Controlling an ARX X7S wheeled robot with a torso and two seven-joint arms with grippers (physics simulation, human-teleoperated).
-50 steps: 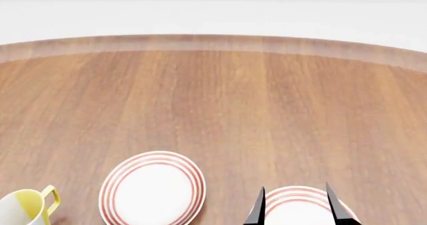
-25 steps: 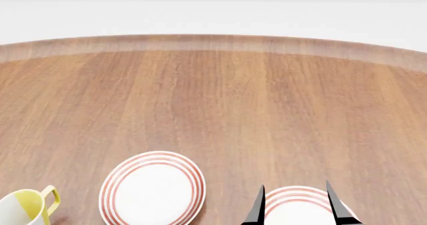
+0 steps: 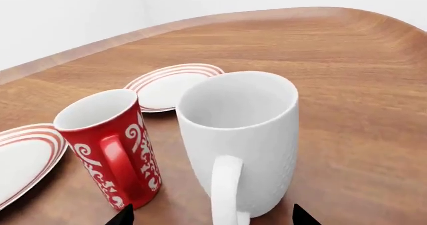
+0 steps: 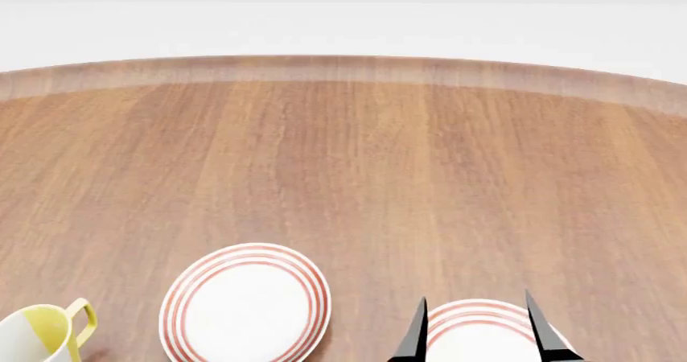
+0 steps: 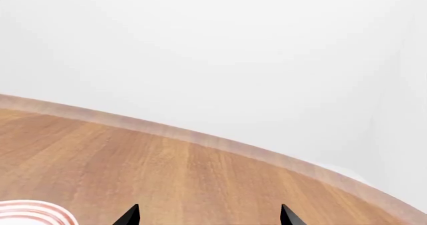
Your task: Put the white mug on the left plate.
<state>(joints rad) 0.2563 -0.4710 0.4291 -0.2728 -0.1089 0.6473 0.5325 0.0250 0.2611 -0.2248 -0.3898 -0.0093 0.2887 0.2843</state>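
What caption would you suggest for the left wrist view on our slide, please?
Open left gripper faces the white mug handle-first, red mug beside it, two red-ringed plates behind.

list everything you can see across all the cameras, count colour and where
white mug: 1, plain glossy white, upright on the table close in front of the left gripper, handle toward the camera
red mug: 1, red with white swirls, white inside, upright beside the white mug, small gap between them
yellow mug: 1, white outside, yellow inside and handle, at the head view's lower left edge, partly cut off
left plate: 1, white with red rings, bare, near edge of the table
right plate: 1, same pattern, bare, behind the right gripper's fingertips
table: 1, brown wood, rounded far edge
left gripper: black tips only, spread either side of the white mug, open
right gripper: black tips, open, holding nothing
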